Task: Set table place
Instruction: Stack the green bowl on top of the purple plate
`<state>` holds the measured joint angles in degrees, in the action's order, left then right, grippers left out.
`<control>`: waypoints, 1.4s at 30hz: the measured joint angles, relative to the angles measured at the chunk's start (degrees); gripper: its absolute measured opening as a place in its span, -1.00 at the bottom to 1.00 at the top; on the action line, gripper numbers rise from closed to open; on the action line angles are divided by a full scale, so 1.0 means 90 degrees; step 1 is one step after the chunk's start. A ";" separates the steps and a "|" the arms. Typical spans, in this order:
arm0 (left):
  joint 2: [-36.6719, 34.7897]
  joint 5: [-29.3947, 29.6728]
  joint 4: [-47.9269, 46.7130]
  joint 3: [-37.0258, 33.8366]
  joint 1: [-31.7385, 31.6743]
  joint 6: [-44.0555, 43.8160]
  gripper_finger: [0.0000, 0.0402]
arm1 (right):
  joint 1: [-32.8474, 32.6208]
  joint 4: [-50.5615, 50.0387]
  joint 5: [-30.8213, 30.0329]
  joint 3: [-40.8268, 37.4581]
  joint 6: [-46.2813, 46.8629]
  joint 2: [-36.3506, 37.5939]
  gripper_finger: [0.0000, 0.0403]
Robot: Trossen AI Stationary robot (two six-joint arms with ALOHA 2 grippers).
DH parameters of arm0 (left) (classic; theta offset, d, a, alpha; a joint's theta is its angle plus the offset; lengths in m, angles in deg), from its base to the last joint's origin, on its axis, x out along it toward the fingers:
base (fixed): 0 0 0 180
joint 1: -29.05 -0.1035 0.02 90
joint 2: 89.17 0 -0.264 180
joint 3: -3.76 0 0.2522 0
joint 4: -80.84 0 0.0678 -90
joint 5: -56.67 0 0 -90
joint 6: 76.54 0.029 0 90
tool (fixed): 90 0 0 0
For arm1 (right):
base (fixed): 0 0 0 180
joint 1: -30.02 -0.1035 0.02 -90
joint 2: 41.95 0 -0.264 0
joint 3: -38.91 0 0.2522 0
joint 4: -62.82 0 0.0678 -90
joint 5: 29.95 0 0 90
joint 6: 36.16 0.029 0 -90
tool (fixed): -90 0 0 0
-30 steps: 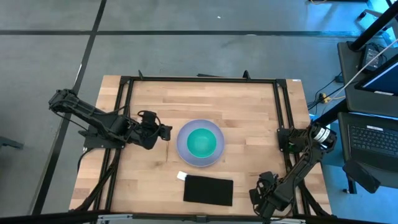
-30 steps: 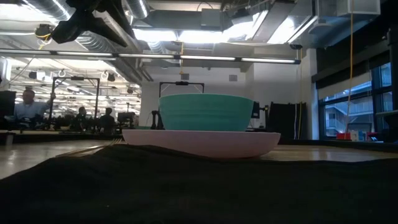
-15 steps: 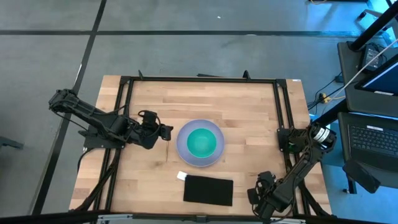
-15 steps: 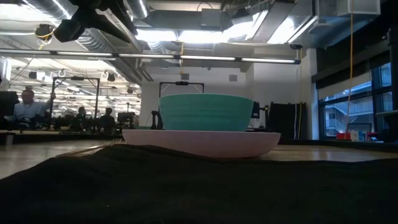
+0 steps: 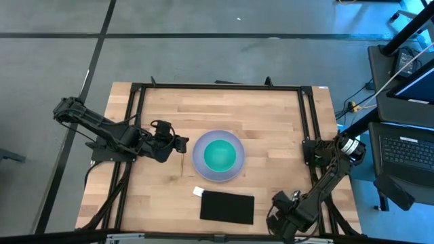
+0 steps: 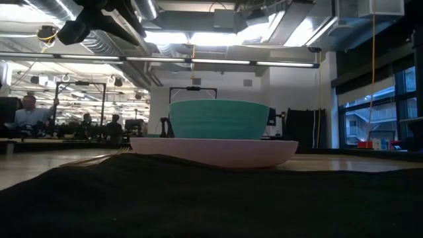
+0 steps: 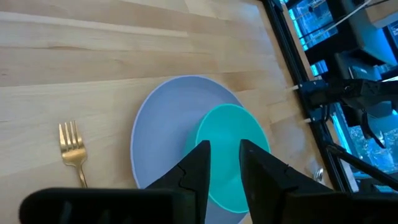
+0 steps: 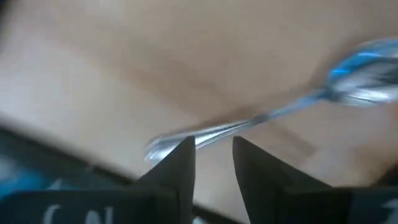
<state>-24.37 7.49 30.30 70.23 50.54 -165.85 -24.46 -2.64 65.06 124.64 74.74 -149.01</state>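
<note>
on the light wooden table (image 5: 264,115): right gripper (image 8: 211,146) hovering narrowly parted just over the spoon (image 8: 280,112); left gripper (image 7: 221,152), slightly parted, holding nothing, sitting beside the fork (image 7: 73,152), plate (image 5: 200,159) and bowl (image 5: 219,154); black cloth (image 5: 227,207) lying nearby.
</note>
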 joint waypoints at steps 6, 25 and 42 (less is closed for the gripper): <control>0.0000 -0.0004 0.0059 0.0000 0.0007 0.0001 -0.55 | 0.0012 0.1020 0.0161 0.0084 -0.0105 0.0000 -0.45; 0.0002 -0.0278 0.0044 0.0000 0.0007 0.0000 -0.66 | 0.0447 -0.1679 -0.0060 0.0079 0.3896 0.0000 -0.45; 0.0001 -0.0350 0.0032 0.0000 0.0007 -0.0001 -0.60 | 0.0534 -0.0951 0.0420 0.0077 0.3731 -0.0002 -0.45</control>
<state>-24.37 4.34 30.59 70.23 50.61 -165.86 -19.65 -11.20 68.84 125.34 108.32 -149.04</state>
